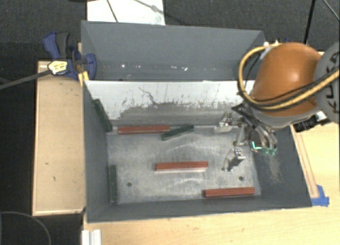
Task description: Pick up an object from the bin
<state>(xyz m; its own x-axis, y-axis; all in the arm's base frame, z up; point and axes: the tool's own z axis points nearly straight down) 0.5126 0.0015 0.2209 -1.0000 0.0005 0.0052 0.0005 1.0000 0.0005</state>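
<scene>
The orange cover (287, 79) rides on top. Below it the gripper (234, 162) hangs near the middle red bar (180, 167) and the front red bar (228, 191). Spread or pinched, I cannot tell.

A large, rounded orange cover (284, 76), smooth and glossy like a dome, caps the arm's wrist. A yellow cable (243, 68) loops round the cover's left side and crosses its lower front beside a thinner black cable (297, 102). To the right of the dome a pale grey arm link (332, 74) bears part of some dark lettering with a small black block (305, 126) beneath it, while under the cover the jaws are a cluster of silvery metal brackets and thin rods, with a small green-teal glint (258, 146) among them.
</scene>
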